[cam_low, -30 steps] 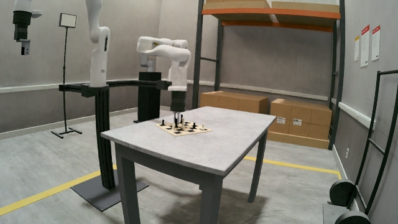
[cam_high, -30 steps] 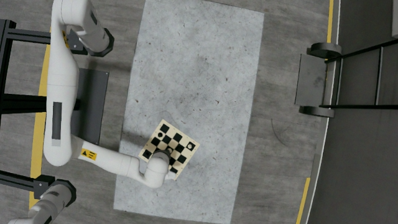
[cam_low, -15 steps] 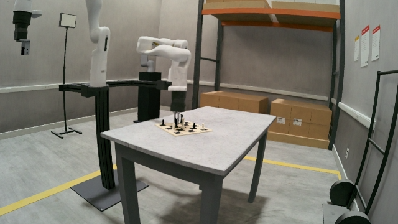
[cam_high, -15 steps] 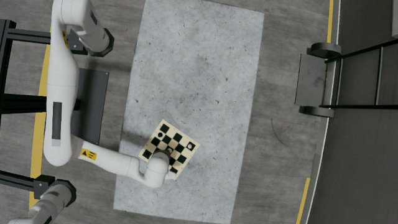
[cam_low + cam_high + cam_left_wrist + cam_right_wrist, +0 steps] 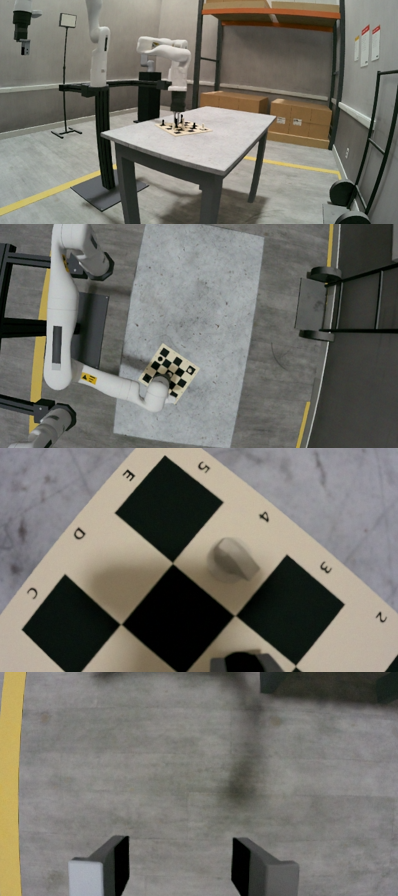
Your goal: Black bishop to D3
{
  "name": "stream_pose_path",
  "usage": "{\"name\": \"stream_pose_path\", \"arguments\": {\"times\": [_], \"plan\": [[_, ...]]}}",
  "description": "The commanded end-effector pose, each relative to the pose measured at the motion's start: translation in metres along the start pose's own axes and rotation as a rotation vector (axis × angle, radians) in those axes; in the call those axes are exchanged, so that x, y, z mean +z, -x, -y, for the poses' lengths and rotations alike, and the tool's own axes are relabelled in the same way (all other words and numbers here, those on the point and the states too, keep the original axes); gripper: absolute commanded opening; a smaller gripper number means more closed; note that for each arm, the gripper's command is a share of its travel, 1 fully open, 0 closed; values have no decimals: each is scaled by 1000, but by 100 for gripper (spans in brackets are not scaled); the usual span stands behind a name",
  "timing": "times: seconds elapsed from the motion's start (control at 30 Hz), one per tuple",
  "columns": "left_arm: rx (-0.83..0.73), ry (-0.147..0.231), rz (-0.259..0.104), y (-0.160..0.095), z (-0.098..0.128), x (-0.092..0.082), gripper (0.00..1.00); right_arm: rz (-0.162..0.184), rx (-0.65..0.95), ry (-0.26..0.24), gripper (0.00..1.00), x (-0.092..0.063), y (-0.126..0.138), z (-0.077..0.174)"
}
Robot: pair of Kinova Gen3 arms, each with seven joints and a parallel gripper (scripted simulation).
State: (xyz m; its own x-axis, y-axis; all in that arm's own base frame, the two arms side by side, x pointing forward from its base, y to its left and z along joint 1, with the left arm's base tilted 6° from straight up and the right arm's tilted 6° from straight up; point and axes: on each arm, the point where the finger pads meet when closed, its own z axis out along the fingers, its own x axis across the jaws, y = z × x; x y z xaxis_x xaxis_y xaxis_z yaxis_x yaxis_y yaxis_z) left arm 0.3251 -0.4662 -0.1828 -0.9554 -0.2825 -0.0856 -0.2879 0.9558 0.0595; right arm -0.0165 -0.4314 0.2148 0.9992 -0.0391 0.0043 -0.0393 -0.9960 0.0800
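The chessboard (image 5: 177,399) (image 5: 177,134) (image 5: 102,495) is checkered black and cream; the tabletop (image 5: 193,302) (image 5: 199,149) (image 5: 50,478) speckled grey.

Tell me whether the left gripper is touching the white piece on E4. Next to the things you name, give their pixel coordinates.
Apart. The left wrist view shows bare board between the left gripper (image 5: 176,121) (image 5: 244,663) and the white piece (image 5: 173,126) (image 5: 227,560).
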Motion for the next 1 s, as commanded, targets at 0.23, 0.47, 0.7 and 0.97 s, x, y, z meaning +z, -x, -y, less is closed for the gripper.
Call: {"name": "stream_pose_path", "arguments": {"times": [0.23,0.47,0.7,0.97], "plan": [[0,-2,0,0,1,1,0,0,0,2,100,-1,0,-1],[0,-2,0,0,1,2,0,0,0,2,100,-1,0,-1],[0,-2,0,0,1,2,0,0,0,2,100,-1,0,-1],[0,-2,0,0,1,2,0,0,0,2,100,-1,0,-1]]}}
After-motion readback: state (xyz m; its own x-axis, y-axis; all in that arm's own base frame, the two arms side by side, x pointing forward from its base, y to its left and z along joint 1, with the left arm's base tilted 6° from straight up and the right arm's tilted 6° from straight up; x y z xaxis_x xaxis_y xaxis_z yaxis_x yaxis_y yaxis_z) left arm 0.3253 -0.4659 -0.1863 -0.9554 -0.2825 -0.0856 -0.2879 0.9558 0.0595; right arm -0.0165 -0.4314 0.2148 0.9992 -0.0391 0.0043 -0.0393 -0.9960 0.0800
